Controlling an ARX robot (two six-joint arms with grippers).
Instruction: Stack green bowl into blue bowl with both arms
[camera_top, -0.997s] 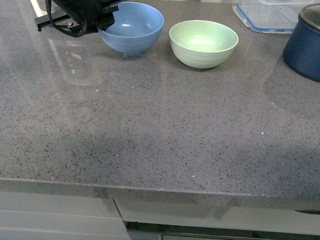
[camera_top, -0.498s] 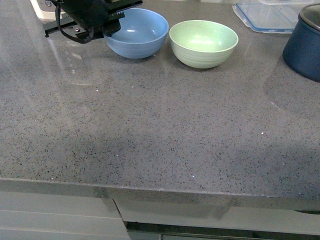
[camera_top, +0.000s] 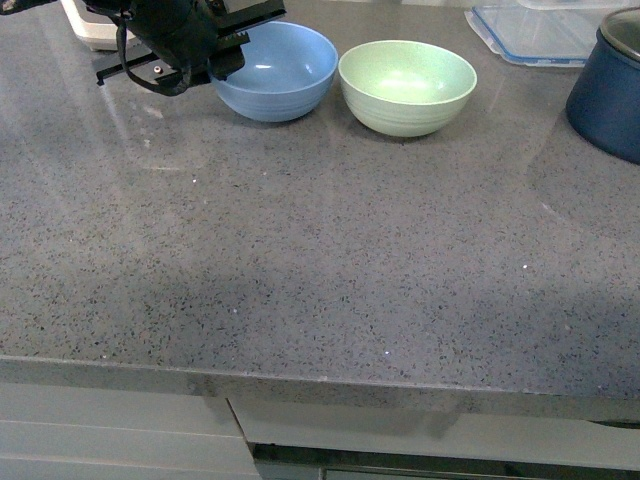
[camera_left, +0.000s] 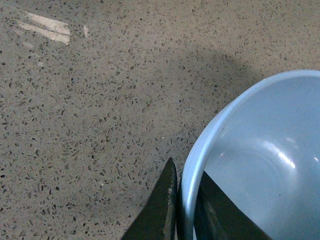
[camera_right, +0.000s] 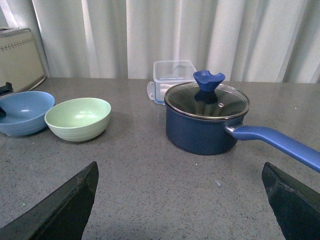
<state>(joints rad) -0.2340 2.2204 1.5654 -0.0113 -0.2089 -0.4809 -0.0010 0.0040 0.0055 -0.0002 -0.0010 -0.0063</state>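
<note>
Left gripper (camera_left: 186, 172) clamps blue bowl (camera_top: 285, 65) at left rim. Green bowl (camera_top: 407, 85) just right: likely light, rigid, smooth; pinch rim. Right gripper (camera_right: 180, 167) spread, empty.

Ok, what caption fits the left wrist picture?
Left pincer pinching the rim of the blue bowl on the speckled counter.

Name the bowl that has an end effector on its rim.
The blue bowl: the left end effector clamps its rim. The green bowl beside it stands untouched.
</note>
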